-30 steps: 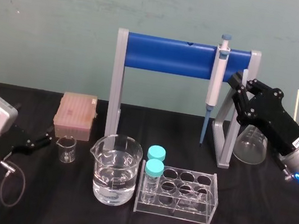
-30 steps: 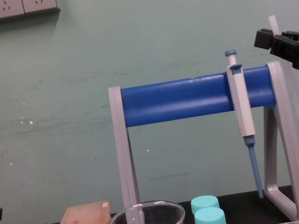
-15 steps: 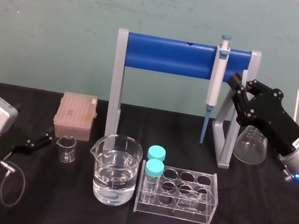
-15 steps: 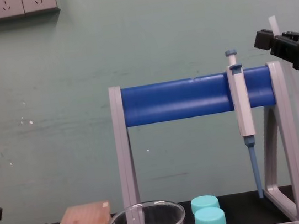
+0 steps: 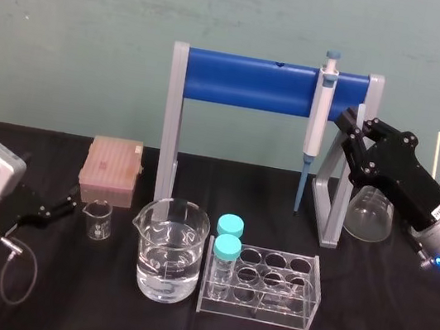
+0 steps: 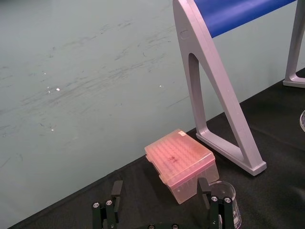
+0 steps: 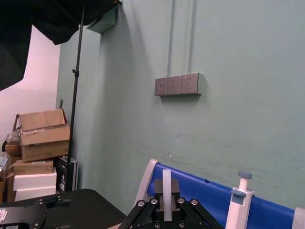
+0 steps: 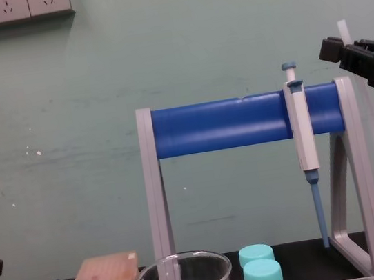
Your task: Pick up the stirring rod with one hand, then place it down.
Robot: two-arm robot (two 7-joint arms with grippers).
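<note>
- Right gripper (image 5: 352, 123) is up in the air, well above the table (image 5: 387, 325). Its tip is close by the right-hand post of the rack (image 5: 241, 82) (grey frame w/ blue crossbar).
- Its fingers are pinched narrow on the stirring rod (image 7: 167, 183), which sits btw the two of them.
- Rod is near upright. Top end pokes out above the fingers and the rest runs down below them.
- Rod's lower end is too faint to make out, so can't tell how close it gets to the glassware underneath.
- Pipette (image 5: 319, 114) hangs on the crossbar just to the left of the right gripper's tip, blue tip pointing down.
- Flask (image 5: 367, 213) stands on the table below the right gripper, partly under the arm.
- Left gripper (image 5: 62, 207) is low, just over the table, well apart from the right one on the far left side. Fingers are spread wide w/ nothing btw them.
- Small beaker (image 5: 97, 219) is just beside the left gripper's tip, w/ the pink tip box (image 5: 110, 169) behind it.
- Btw the two grippers, lower & nearer the robot, are the big beaker (image 5: 169, 249) w/ clear liquid and the clear tube rack (image 5: 267, 288).
- Two teal-capped tubes (image 5: 228, 237) stand at the tube rack's left end.
</note>
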